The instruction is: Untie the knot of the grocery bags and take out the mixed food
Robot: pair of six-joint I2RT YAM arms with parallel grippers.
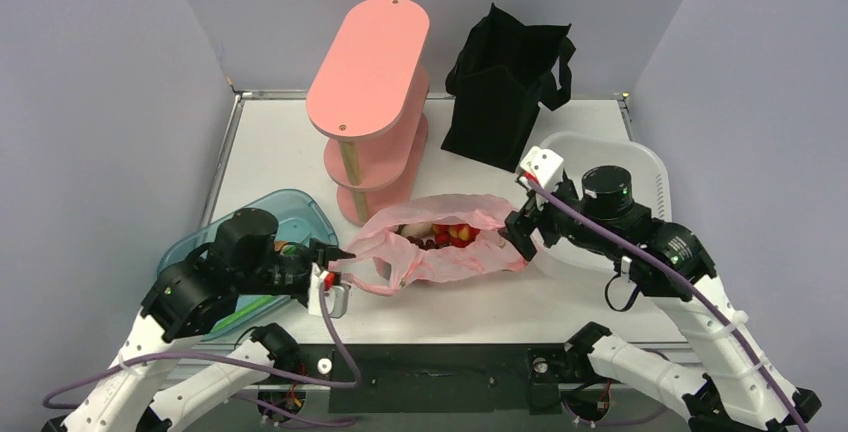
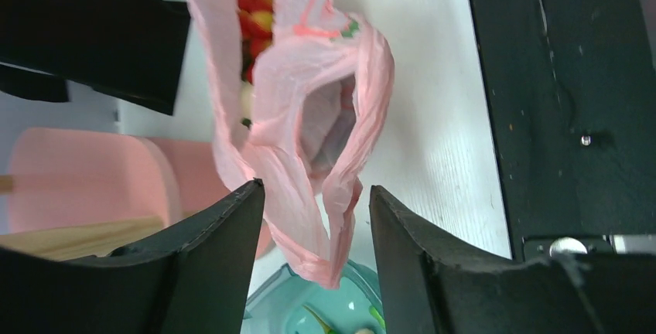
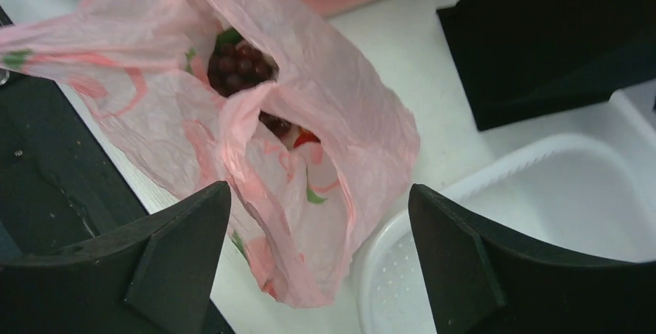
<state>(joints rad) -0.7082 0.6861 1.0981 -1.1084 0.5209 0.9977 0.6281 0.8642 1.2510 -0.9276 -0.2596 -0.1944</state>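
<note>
The pink plastic bag (image 1: 440, 247) lies open on the table's middle, with red and yellow fruits (image 1: 455, 235) showing inside. My left gripper (image 1: 335, 257) is open at the bag's left end; in the left wrist view the bag's handle loop (image 2: 309, 187) hangs between the spread fingers (image 2: 224, 233), unclamped. My right gripper (image 1: 520, 232) is open at the bag's right end; the bag's corner (image 3: 325, 218) lies between its fingers (image 3: 186, 233). Dark red grapes (image 3: 236, 67) and a red fruit (image 3: 305, 138) show through the bag's mouth. The black tote (image 1: 505, 87) stands upright at the back.
A pink tiered shelf (image 1: 370, 82) stands behind the bag. A teal tray (image 1: 300, 214) sits under my left arm at the front left. A white perforated basket (image 1: 645, 167) sits at the right, beside my right gripper. A black strip (image 1: 440, 377) runs along the table's near edge.
</note>
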